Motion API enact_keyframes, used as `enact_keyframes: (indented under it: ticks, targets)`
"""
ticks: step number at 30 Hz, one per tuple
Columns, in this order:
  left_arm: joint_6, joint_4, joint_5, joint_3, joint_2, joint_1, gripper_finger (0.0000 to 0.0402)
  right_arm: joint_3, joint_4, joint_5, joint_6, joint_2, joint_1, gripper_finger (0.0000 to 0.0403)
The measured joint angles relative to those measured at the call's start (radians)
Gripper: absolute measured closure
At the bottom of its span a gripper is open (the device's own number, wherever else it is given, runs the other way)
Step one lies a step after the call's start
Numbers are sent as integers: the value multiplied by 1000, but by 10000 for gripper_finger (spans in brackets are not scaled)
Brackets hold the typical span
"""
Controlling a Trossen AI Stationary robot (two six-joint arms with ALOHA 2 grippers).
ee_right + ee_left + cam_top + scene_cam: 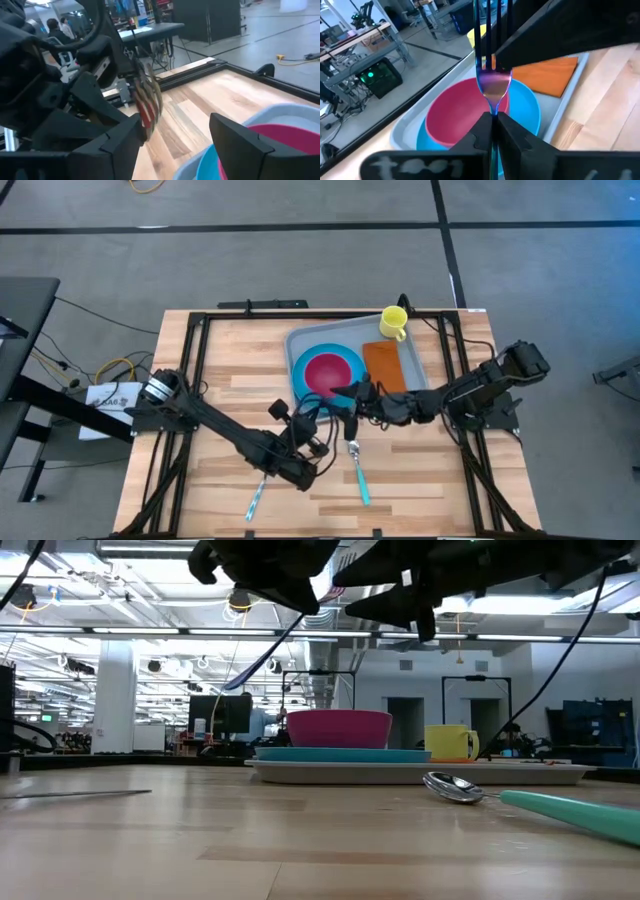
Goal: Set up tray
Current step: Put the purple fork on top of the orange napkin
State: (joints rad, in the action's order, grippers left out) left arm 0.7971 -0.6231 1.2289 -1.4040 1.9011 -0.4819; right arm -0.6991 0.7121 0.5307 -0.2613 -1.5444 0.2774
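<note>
Wooden slatted table (220, 380) with a black frame along its edges. Resting directly on it: the pale grey-blue tray (412, 360) toward the far right; a teal-handled spoon (358, 470) near the front centre; a second teal-handled utensil (255, 497) near the front left, its type indiscernible.

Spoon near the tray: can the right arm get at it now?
Probably yes. The right tool is open and empty by the tray's edge; the spoon lies uncovered on bare table close by. The left tool, shut on the fork, sits near but not over it.
</note>
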Motion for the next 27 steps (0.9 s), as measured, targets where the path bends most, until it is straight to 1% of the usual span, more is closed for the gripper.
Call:
enact_keyframes:
  ticks: [9,14,17,19,21,23,27]
  targets:
    - [-181,153,-8,0,0,50,401,0,25,-9,-1,0,-64,177]
    - [-228,178,-7,0,-1,72,401,-3,28,-9,-55,0,-93,178]
    - [-242,177,-1,0,-1,75,401,-3,28,-9,-56,0,-103,189]
    - [-251,177,11,0,-1,74,401,-5,17,-8,-54,0,-103,206]
    - [-252,178,27,1,-1,75,401,-6,15,-5,-52,0,-102,232]
    - [-240,180,27,1,-1,84,401,-6,29,1,-23,0,-101,265]
    - [-231,186,-6,1,-1,107,401,-6,30,16,22,0,-103,340]
